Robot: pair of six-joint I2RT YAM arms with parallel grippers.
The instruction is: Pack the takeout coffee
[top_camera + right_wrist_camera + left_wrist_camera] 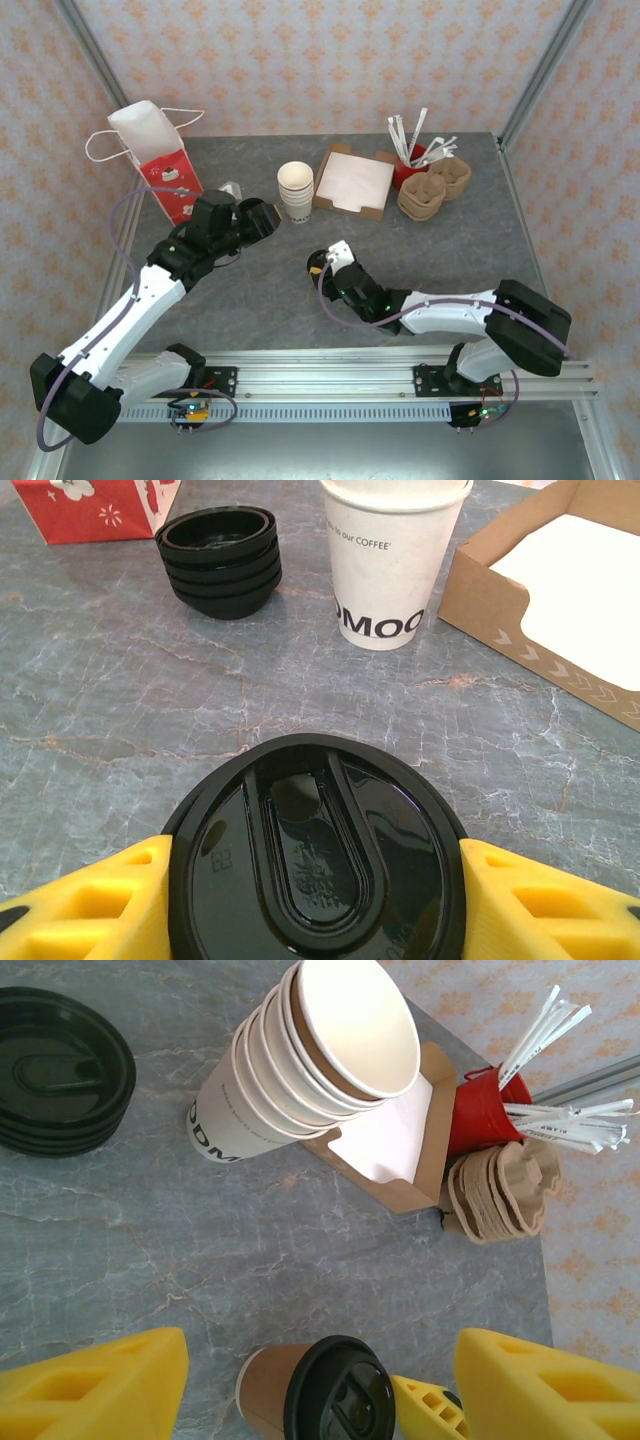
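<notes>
Status: packing not yet done. Takeout coffee (335,1400) is assembled, black lid seated on the tan cup, and sits near the middle of the counter (440,260), well apart from the gift bag (160,160).

Right fingers (545,895): 1 on each side of the cup at the lid, apparently pressed against it, so read as a grip. Whether the base is off the counter cannot be told.

Left fingers (100,1385): spread wide with nothing between them, poised near the stack of lids (220,560) and facing the coffee and the stack of lidless cups (320,1050).

Gift bag: upright at the far-left corner, mouth open, handles loose; contents not visible.

Remaining, by judgement: carry the cup across to the bag, lower it in upright, release. Tipping or a popped lid is the main risk.
</notes>
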